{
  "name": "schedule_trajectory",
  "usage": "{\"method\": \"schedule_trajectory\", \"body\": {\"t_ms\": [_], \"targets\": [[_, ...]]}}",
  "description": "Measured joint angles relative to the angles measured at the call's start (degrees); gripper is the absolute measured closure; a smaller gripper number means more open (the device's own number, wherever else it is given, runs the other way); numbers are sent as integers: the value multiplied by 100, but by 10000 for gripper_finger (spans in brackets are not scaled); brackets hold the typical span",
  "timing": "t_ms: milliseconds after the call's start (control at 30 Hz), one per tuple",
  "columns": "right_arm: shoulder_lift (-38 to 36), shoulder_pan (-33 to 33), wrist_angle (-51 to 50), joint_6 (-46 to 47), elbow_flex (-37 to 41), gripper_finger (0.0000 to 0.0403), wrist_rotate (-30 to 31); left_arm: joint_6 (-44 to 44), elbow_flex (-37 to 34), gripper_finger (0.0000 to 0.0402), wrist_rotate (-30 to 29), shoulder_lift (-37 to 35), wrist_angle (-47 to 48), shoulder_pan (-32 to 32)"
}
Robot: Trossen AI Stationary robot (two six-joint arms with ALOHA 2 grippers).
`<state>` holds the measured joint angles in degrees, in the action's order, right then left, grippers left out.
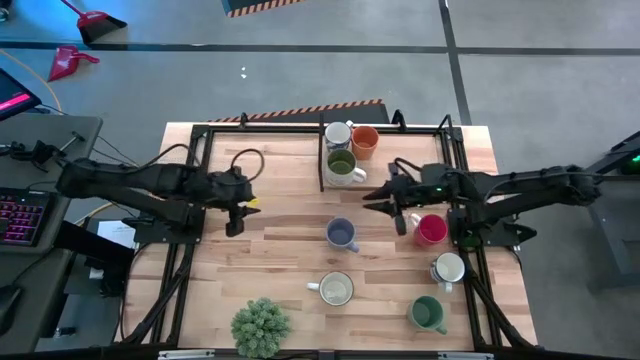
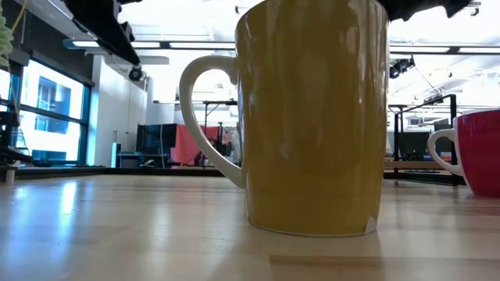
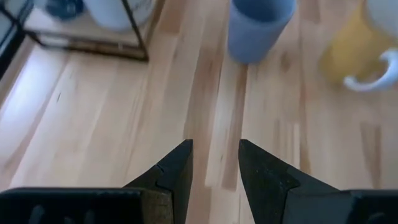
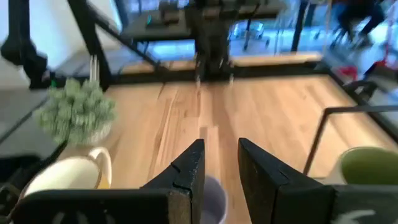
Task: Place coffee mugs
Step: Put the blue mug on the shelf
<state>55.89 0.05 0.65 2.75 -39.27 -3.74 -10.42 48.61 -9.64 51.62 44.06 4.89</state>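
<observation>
Closest to the low camera stands the yellow mug (image 2: 312, 117), on the table (image 1: 290, 200) between both grippers. Just ahead of the right gripper (image 4: 219, 163) sits the blue-grey mug (image 1: 342, 234). Its jaws are narrow and hold nothing. So are the left gripper's (image 3: 215, 163) jaws.

In the low view the yellow mug (image 2: 312, 117) loses its rim to the top edge, and the magenta mug (image 2: 478, 152) is cut by the right edge. In the left wrist view the blue-grey mug (image 3: 258, 28) is cropped and blurred.
</observation>
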Motion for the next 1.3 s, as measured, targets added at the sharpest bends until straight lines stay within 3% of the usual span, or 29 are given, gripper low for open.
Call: {"method": "schedule_trajectory", "body": {"t_ms": [333,533,833,1067,1300], "targets": [[1619,86,-2483,-13,-1946,317,-76,275,-882,286,0,-449,-1624,17],[2436,122,-3179,-18,-2792,293,-66,603,-930,286,-20,-332,-2047,15],[3340,107,-3290,-22,-3000,284,-48,770,-930,286,-20,-221,-1964,10],[3709,107,-3218,-53,-3002,284,372,828,-930,286,-20,-221,-1955,2],[3972,96,-3002,-173,-3002,284,370,917,-930,286,-19,-221,-1955,2]]}}
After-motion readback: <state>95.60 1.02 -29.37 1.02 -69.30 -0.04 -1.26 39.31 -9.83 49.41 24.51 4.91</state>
